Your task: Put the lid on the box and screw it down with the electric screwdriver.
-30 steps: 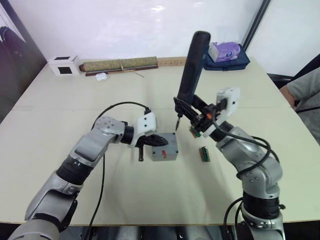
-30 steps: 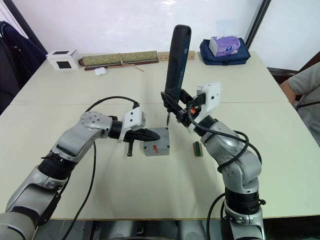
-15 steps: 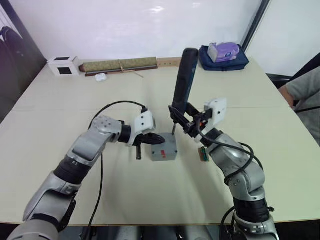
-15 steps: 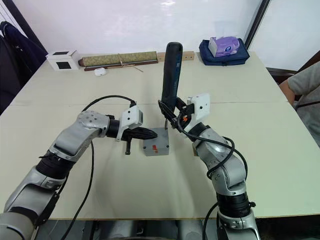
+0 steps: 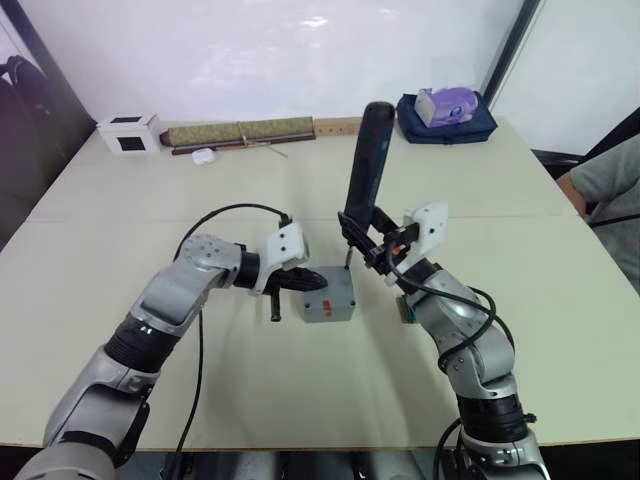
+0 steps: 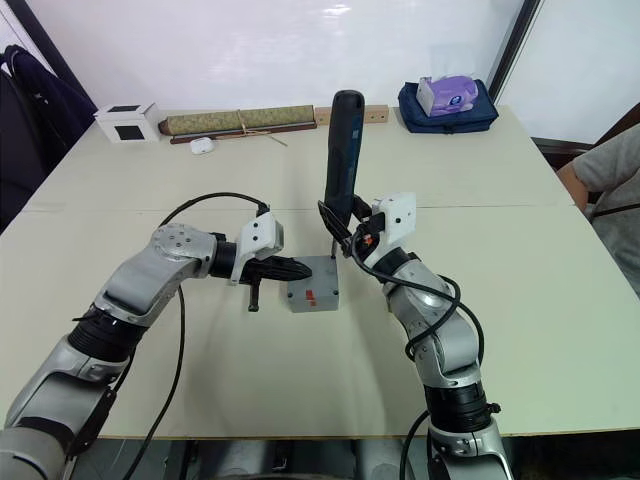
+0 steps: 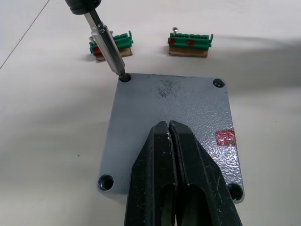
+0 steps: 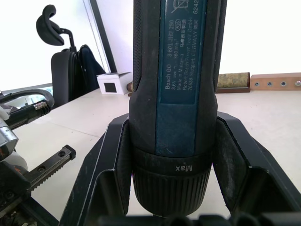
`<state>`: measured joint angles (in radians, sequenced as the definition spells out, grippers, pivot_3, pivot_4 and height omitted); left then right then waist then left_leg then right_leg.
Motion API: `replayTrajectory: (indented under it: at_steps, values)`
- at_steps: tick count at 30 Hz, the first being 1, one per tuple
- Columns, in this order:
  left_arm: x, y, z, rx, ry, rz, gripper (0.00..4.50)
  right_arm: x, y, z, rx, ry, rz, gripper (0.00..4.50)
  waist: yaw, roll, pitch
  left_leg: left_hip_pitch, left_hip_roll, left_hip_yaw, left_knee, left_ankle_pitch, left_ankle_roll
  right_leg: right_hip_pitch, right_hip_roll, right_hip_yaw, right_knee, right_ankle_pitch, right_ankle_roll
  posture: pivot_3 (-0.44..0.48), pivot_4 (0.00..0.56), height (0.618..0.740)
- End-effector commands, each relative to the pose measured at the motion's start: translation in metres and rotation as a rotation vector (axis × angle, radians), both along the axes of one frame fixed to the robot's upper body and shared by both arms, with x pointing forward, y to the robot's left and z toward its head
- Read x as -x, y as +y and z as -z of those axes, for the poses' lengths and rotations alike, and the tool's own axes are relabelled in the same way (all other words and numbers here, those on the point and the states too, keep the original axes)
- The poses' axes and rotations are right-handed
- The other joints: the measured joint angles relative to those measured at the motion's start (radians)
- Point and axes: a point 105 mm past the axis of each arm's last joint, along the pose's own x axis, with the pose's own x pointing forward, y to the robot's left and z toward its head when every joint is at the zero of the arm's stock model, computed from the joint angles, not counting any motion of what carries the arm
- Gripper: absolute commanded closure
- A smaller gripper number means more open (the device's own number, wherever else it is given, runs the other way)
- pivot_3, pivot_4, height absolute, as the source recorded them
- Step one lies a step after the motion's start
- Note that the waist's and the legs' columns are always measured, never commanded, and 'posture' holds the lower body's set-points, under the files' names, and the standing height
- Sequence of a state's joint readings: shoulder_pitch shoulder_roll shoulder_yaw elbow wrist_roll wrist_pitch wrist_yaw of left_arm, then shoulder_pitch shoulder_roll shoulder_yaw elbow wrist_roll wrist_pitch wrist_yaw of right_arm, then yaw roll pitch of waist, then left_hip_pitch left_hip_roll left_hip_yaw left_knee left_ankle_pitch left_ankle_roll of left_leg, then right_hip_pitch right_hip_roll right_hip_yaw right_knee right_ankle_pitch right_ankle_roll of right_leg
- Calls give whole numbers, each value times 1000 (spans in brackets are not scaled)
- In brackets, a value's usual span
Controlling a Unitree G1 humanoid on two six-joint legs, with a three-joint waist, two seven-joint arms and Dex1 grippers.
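Note:
The grey lid point(image 7: 164, 101) sits on the grey box point(image 5: 329, 309) at the table's middle; a red sticker shows near its front edge. My left gripper point(image 7: 169, 125) is shut, its tips resting on the lid's top. My right gripper point(image 8: 174, 155) is shut on the electric screwdriver point(image 5: 365, 160), a long dark blue-black driver held nearly upright just right of the box. Its thin metal bit point(image 7: 109, 49) stands in the screw hole at the lid's far corner, on my right arm's side. Three other corner holes show.
Two green terminal blocks point(image 7: 190, 42) lie just right of the box. Along the far edge are a white cube point(image 5: 128, 132), a rolled mat point(image 5: 240, 130), a small white case point(image 5: 203, 155) and a blue bag with tissues point(image 5: 447, 115). A person's arm point(image 5: 608, 185) is at the right edge.
My right arm has swung the screwdriver left and down, from hovering beside the box to its bit resting in the lid's corner hole. The left gripper has stayed on the lid.

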<state>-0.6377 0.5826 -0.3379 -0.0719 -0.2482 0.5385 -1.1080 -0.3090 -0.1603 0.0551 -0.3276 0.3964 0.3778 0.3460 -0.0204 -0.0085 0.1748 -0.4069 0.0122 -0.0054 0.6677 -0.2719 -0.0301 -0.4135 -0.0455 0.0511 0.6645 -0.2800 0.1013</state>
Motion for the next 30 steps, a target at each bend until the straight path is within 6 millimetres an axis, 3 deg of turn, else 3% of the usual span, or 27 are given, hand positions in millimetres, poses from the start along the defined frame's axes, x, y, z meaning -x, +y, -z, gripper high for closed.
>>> replayTrajectory:
  at_steps: [1,9,13,30]
  values:
    - [0,7,14,-46,36,-24,4500,10,6,8,47,13,-51,2696,1,0,0,0,0,0,0,0,0,1,0,0,0,0,0,0,150,740]
    - [5,7,19,-60,38,-22,4500,13,5,26,63,86,-59,2696,0,-3,-3,7,0,0,-1,0,1,7,0,0,-2,-1,-1,0,150,740]
    - [2,9,19,-68,36,-31,4500,13,11,55,165,157,-61,2696,0,-6,-6,13,0,0,-3,-1,2,12,0,0,-2,-2,-2,0,150,740]
    - [0,11,23,-87,30,-29,4500,22,5,76,190,216,-62,2696,-1,-11,-22,25,2,0,-6,-4,7,24,1,-1,-4,-5,-5,0,150,740]
